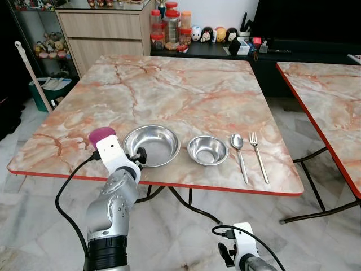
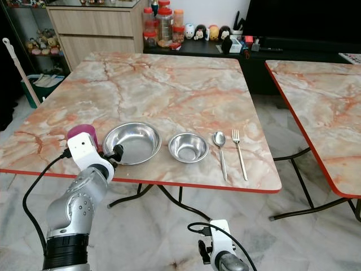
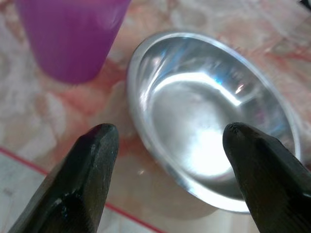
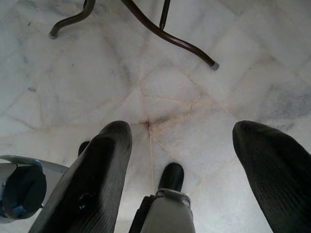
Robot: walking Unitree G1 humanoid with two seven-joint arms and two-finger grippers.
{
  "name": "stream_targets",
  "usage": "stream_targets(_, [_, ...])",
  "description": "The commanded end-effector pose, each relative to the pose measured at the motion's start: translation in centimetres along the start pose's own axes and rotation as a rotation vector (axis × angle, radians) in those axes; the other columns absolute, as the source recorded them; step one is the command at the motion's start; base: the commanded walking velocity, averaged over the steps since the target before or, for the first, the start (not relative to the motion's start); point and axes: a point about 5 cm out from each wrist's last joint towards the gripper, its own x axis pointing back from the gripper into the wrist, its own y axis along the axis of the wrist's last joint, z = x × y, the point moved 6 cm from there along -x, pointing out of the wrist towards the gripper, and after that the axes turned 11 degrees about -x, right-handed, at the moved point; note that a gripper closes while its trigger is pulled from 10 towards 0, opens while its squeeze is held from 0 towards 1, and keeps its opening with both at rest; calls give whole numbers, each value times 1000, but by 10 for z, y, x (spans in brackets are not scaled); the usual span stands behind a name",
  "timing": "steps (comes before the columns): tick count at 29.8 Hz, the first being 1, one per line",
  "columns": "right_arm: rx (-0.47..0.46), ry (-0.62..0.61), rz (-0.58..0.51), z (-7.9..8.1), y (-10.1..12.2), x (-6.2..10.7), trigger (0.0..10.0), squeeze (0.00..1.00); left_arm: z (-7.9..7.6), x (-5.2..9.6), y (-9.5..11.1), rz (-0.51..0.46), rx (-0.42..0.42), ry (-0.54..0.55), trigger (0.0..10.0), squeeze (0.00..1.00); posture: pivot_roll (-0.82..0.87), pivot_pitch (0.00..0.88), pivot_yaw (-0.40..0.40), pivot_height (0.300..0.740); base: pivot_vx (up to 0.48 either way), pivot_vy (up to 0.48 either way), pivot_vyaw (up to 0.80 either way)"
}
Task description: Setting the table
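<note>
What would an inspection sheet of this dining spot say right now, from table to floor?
Surface: marble-pattern table with a red edge, mostly bare.
Job's things: purple cup, large steel bowl, small steel bowl, spoon and fork in a row along the near edge.
Clutter: nothing seen on the table.
Grippers: left gripper at the large bowl's near rim, jaws open; right gripper low over the floor, jaws open.
Cables: black cable looping off the left arm.
Surroundings: second table at right, jars and figurines on a shelf behind.
</note>
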Motion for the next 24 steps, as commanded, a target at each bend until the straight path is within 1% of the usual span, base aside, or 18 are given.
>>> stream_targets(1, [-12,-4,-10,-1,3,0,10000,0,-4,-1,-6,40,8,6,10000,0,37,0,-23,732,0,0,0])
stream_targets(8, [-10,-6,-10,-2,2,0,10000,0,-1,-2,-11,60,13,27,10000,0,33,0,-23,732,0,0,0])
stream_targets(11, [-14,-9,-10,-3,2,0,10000,0,-6,-6,-17,79,51,10,10000,0,28,0,-22,732,0,0,0])
stream_targets(16, [-14,-9,-13,-3,3,0,10000,0,-6,-9,-16,75,68,25,10000,0,28,0,-23,732,0,0,0])
stream_targets(19, [-7,-7,-15,-2,4,0,10000,0,-8,-15,-16,76,82,32,10000,0,26,0,-24,732,0,0,0])
stream_targets(24, [-8,-7,-14,-3,3,0,10000,0,-10,-19,-13,67,93,45,10000,0,22,0,-22,732,0,0,0])
